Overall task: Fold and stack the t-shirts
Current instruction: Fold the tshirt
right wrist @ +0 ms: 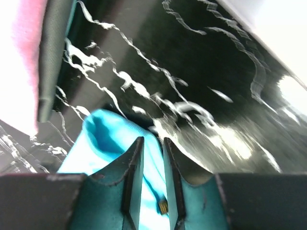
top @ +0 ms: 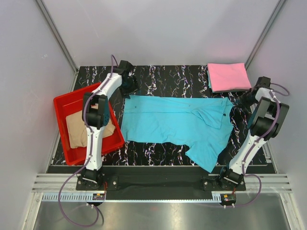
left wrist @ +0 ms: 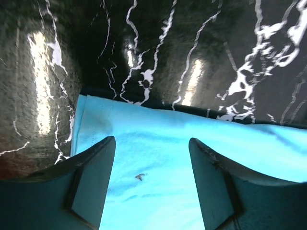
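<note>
I have the turquoise t-shirt [top: 172, 120] opened out across the middle of the black marbled worktop [top: 168, 76], with one sleeve trailing toward the near edge on the right. The pink t-shirt [top: 229, 76] sits folded at the far right corner. The tan t-shirt [top: 79, 127] lies bunched in the red tray [top: 62, 103] on the left. I judge more than one shirt done, one in hand and one waiting.

My right end effector [right wrist: 149, 184] has its jaws drawn almost together on a ridge of turquoise cloth at the shirt's far right corner, but it has not gripped the cloth yet. My left end effector [left wrist: 151, 184] is spread wide above the far left corner of the same shirt, with cloth beneath both fingers but nothing gripped.

As I read it, the step is to take both far corners for a fold. I would lower the left end effector just inside the corner until the fingertips press the worktop, then close so it catches both layers. Only with both corners held would I lift, low and evenly with the edge taut between the arms. Then I would carry it toward me so the far hem lands square on the near one. The stray sleeve wants tucking in, or the fold will come out lumpy.
</note>
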`<state>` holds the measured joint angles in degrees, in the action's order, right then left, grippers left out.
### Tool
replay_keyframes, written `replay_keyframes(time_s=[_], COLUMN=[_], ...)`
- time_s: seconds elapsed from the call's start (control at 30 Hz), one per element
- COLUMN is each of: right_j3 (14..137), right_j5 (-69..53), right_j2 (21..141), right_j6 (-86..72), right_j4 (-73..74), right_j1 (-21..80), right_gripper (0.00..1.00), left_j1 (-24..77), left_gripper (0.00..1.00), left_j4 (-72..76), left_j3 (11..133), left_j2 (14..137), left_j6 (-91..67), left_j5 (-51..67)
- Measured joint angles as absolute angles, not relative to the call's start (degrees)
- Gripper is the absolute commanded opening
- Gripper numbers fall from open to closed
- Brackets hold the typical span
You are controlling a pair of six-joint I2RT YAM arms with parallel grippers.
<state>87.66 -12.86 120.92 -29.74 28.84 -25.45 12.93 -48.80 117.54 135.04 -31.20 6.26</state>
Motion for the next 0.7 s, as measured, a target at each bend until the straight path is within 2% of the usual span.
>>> replay_keyframes(time_s=[0.23, 0.3, 0.47, 0.53, 0.7], right_j3=[88.8, 88.5, 84.2, 80.8, 73.9], right_j5=[-1.7, -0.4, -1.0, -0.6, -0.1], right_j2=[111.0, 107.5, 101.3, 100.6, 100.5], right_j6=[-25.1, -21.9, -11.8, -8.1, 1.0], right_j4=[38.8, 39.7, 38.2, 36.0, 34.9], right_j1=[-18.9, -13.8, 1.1, 9.1, 15.2], right_gripper=[0.28, 0.27, 0.17, 0.17, 0.2], left_j1=[12.9, 12.9, 12.6, 12.3, 11.7], left_gripper=[0.7, 0.7, 0.7, 0.7, 0.7], left_j4=[-49.4, -48.9, -46.2, -45.3, -43.7], left_j3=[115.2, 112.7, 105.6, 101.6, 92.4], left_j2=[128.7, 125.2, 117.8, 115.4, 110.6], left_j6=[-30.0, -29.7, -29.4, -29.4, -29.4], left_j5=[8.3, 9.9, 13.8, 15.3, 17.9])
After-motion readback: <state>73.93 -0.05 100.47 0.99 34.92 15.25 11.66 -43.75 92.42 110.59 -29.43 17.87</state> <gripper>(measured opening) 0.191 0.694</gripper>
